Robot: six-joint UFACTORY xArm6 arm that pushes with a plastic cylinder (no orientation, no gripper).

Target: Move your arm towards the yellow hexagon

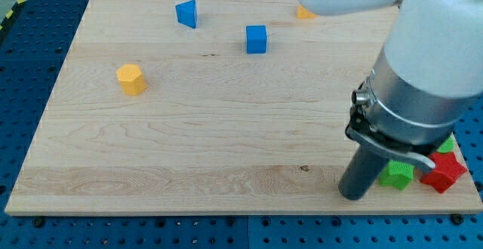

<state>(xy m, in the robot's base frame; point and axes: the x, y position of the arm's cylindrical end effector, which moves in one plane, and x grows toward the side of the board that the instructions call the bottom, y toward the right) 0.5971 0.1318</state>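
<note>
The yellow hexagon [130, 79] stands on the wooden board [226, 128] at the view's left, upper half. My tip [353, 195] rests on the board near the view's bottom right, far from the hexagon, across most of the board's width. The rod rises from it into the large white and grey arm [426, 68]. A green block [395, 175] lies just right of my tip, partly hidden by the arm.
A blue triangular block [187, 13] and a blue cube [256, 39] lie near the view's top. A second yellow-orange block [304, 12] peeks out under the arm at the top. A red star-shaped block [443, 170] and another green piece [448, 145] sit at the bottom right edge.
</note>
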